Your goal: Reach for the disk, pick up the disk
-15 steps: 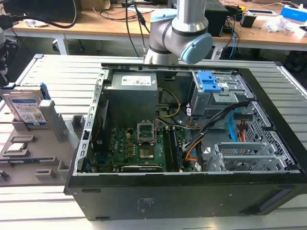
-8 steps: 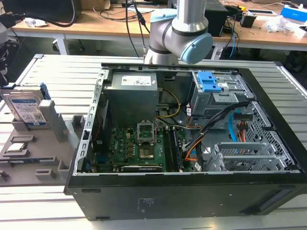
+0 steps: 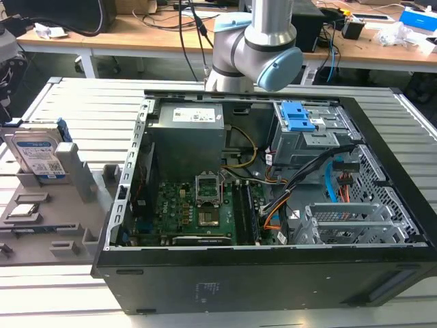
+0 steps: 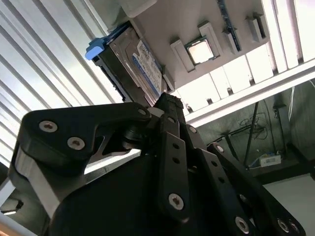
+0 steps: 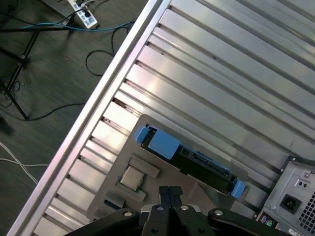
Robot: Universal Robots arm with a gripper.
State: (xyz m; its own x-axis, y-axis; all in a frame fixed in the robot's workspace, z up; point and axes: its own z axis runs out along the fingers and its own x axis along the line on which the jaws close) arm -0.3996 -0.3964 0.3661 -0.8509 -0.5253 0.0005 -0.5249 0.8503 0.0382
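STATE: disk (image 3: 37, 154) stands on edge in grey fixture (image 3: 78, 198), at the exterior view's left of open computer case (image 3: 273, 273) | gripper (image 5: 170, 189): above disk, apart; jaws closed together, empty | RISK: closed jaws would likely strike top edge or blue rail (image 5: 162, 143), tilting disk in its slot.

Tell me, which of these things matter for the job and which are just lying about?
Part of the job: the disk, standing on edge in the grey holder; the end effector, near it.
Just lying about: the square chip on that holder; the open computer case; the blue clips inside it.
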